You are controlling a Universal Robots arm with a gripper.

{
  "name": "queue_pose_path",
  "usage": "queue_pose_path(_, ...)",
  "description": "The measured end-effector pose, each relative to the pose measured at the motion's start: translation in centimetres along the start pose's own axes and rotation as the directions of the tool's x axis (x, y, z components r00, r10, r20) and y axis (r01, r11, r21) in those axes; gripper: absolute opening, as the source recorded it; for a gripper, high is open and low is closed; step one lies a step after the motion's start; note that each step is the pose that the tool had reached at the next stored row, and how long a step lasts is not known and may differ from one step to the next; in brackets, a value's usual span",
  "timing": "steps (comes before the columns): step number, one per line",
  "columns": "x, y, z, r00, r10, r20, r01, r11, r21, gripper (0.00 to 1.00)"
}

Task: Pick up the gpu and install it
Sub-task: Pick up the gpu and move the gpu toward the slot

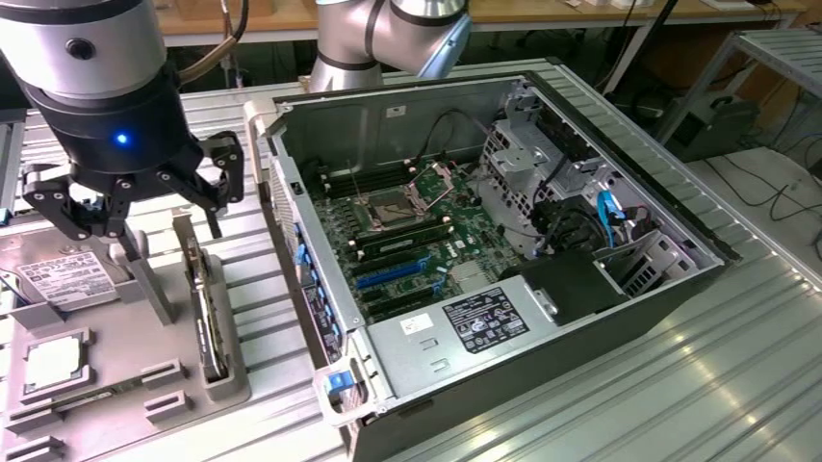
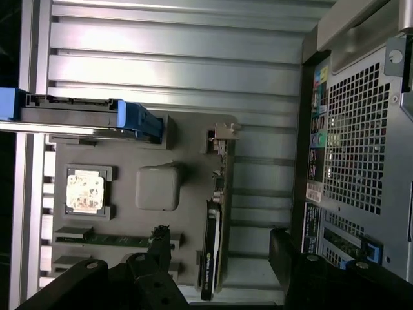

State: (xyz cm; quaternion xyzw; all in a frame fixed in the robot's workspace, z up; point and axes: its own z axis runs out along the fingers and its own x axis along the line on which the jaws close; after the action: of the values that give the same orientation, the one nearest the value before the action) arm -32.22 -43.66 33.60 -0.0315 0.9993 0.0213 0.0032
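Note:
The gpu point(image 1: 206, 318) stands on its edge in a slot of the grey holder tray point(image 1: 129, 356), to the exterior view's left of the open computer case. My gripper point(image 1: 135, 217) hangs above the tray, over the far end of the card, and it is open and holds nothing. In the wrist view the gpu point(image 2: 216, 219) shows edge-on as a thin dark strip with its metal bracket at one end. It lines up with the gap between my black fingers point(image 2: 158, 248), with my gripper point(image 2: 219, 258) well above it.
The tray also carries a silver hard drive point(image 1: 64, 279) and a square CPU chip point(image 1: 54, 361). The open computer case point(image 1: 668, 207) lies on its side, its motherboard point(image 1: 411, 241) and blue slots point(image 1: 392, 274) exposed. Ribbed metal table point(image 1: 642, 385) surrounds it.

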Motion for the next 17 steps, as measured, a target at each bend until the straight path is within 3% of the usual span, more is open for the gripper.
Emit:
queue_pose_path(13,0.0,-0.46,1.15,1.0,0.0,-0.0003,0.0,1.0,0.0017,0.72)
queue_pose_path(17,0.0,-0.62,1.44,1.0,0.0,-0.001,0.0,0.9999,0.0138,0.72)
